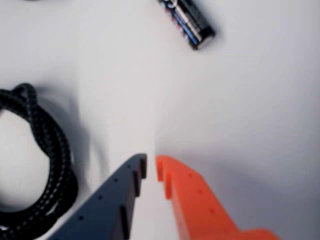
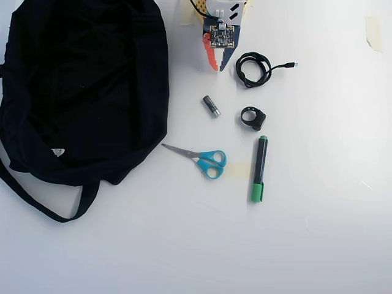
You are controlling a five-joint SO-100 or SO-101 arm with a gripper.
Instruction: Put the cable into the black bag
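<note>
Your gripper (image 2: 217, 66) hangs near the top edge of the overhead view, its dark blue and orange fingers pressed almost together on nothing, a thin gap at the tips. Reading left to right in that view, you see the black bag (image 2: 79, 92), blue-handled scissors (image 2: 205, 160), a battery (image 2: 211, 106), the coiled black cable (image 2: 254, 68) just right of the gripper, a small black ring-shaped object (image 2: 252, 117) and a green marker (image 2: 260, 168), all on the white table (image 2: 318, 233).

Bare surface (image 2: 184, 245) lies open ahead of the fingers (image 2: 211, 60) as far as the battery (image 2: 211, 105). The coiled cable (image 2: 253, 68) sits just beside them. Scissors (image 2: 201, 159), marker (image 2: 259, 168) and bag (image 2: 79, 86) crowd farther out.
</note>
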